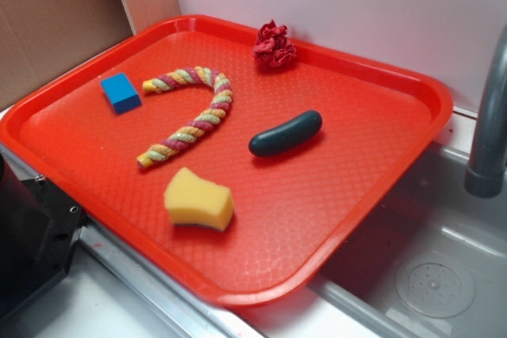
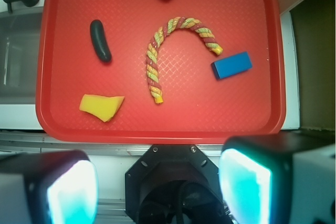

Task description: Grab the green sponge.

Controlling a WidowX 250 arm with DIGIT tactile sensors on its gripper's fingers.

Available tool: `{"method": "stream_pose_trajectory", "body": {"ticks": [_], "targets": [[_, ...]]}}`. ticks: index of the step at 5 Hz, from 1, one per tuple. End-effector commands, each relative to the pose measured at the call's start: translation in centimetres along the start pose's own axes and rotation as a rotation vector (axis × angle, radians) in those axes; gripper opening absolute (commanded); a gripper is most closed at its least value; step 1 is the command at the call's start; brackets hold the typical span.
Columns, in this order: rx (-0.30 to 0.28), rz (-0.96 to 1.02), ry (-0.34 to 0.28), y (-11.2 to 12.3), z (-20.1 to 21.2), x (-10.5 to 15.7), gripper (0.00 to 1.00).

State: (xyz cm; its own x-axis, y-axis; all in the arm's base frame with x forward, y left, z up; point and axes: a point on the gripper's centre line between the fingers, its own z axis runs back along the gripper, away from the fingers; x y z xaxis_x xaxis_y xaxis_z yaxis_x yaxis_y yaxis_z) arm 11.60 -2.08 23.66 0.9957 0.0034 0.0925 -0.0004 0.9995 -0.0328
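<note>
Sponge: the green sponge [image 1: 199,200] lies flat near the tray's front edge, yellow foam up and its thin dark scouring face down, so I only see a dark sliver along its base.
Tray: the red tray [image 1: 372,164] holds everything, so its raised rim bounds my approach.
Neighbours: the dark green sausage [image 1: 285,133], the braided rope [image 1: 192,116], the blue block [image 1: 120,92] and the crumpled red cloth [image 1: 274,44] all sit apart from the sponge, leaving room around it.
Gripper: my gripper [image 2: 157,184] hangs high, back off the tray's near edge, fingers spread wide and holding nothing; the pads [image 2: 244,190] fill the bottom of the wrist view.
Hedge: they are blurred, so I judge the gap roughly.
Plan: I judge I must go forward, left in the wrist view, and down, closing across the waisted sides.
</note>
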Motion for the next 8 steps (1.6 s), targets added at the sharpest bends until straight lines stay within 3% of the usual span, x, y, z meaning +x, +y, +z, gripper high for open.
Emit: {"method": "stream_pose_trajectory", "body": {"ticks": [1, 2, 4, 5, 6, 8], "targets": [[0.000, 0.000, 0.000, 0.0, 0.0, 0.0, 1.00], [-0.043, -0.211, -0.039, -1.4, -1.3, 0.9, 1.00], [-0.061, -0.418, -0.030, -4.2, -4.8, 3.0, 1.00], [-0.135, -0.632, -0.034, -6.7, -7.7, 4.3, 1.00], [-0.173, -0.741, -0.024, -8.1, -9.6, 4.7, 1.00], [-0.179, -0.885, 0.014, -10.3, -13.7, 4.2, 1.00]]}}
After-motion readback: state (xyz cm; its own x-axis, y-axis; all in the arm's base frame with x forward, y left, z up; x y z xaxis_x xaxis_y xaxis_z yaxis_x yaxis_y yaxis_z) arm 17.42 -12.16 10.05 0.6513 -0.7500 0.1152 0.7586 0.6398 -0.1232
